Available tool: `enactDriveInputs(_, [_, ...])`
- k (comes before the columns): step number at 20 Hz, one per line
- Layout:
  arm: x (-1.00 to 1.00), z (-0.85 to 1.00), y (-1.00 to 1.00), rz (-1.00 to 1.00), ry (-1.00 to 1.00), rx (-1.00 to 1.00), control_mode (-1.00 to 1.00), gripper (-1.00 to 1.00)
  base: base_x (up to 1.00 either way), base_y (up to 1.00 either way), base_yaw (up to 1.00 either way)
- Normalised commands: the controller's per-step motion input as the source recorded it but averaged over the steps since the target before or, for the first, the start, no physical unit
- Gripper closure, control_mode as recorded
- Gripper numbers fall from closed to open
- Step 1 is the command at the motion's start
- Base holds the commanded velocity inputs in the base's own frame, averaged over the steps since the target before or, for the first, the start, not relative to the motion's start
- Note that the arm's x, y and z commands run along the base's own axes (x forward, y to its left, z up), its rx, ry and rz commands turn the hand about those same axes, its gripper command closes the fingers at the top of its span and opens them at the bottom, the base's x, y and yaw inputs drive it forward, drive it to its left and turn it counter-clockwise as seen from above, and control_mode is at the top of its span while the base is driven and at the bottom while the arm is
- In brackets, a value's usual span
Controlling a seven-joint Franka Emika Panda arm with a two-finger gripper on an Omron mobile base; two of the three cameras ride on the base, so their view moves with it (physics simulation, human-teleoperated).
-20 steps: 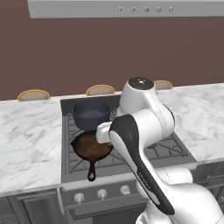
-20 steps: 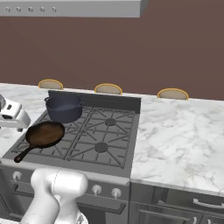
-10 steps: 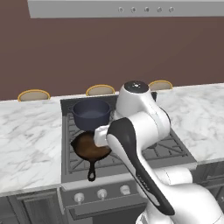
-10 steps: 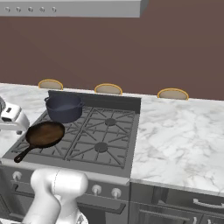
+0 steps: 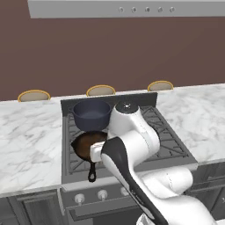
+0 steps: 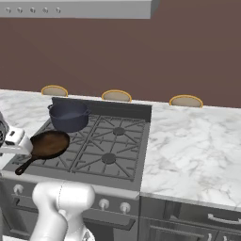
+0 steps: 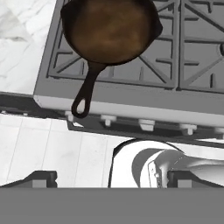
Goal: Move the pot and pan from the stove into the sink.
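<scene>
- A simulated kitchen: a white marble counter [image 5: 26, 132] runs under a brown back wall, with a grey range hood [image 5: 127, 9] overhead.
- The stove [image 6: 101, 146] is set into that counter; its black grates fill the top and silver knobs [image 6: 103, 204] line its front.
- The pot [image 5: 91, 113] stands on the stove's back left burner, upright, close to the raised back edge.
- The pan [image 5: 88, 145] lies on the stove's front left burner, just in front of the pot and apart from it; its rusty inside faces up.
- The pan's long handle [image 7: 85, 94] reaches over the stove's front edge, the hole at its end lying just above the knob row in the hand view.
- The end effector [image 7: 109, 177] hangs in front of the stove and above its front edge, looking down on the pan; its fingers [image 7: 41, 177] stand wide apart with nothing between them, clear of the handle.
- Three yellow-rimmed stool tops [image 6: 116, 96] show behind the stove, past the counter's far edge.
- Against the frames of a second ago, the arm's upper joint has leaned further toward the stove's left side in the left base view, and more of the hand shows at the left edge of the right base view; pot and pan lie where they were.
</scene>
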Motion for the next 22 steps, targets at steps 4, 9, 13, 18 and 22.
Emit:
enactDriveInputs(4, [0.07,-0.51,0.18,0.00,0.00,0.00,-1.00,-1.00,0.00,0.00,0.00])
enactDriveInputs(9, [0.27,-0.43,0.23,0.00,0.00,0.00,-1.00,-1.00,0.00,0.00,0.00])
enactDriveInputs(13, [0.43,-0.36,0.27,-0.01,0.00,0.00,-1.00,-1.00,0.00,0.00,0.00])
enactDriveInputs(18, [0.48,-0.36,0.30,-0.03,0.00,0.00,-1.00,-1.00,0.00,0.00,0.00])
enactDriveInputs(22, [0.44,-0.38,0.28,-0.04,0.00,-0.01,-1.00,-1.00,0.00,0.00,0.00])
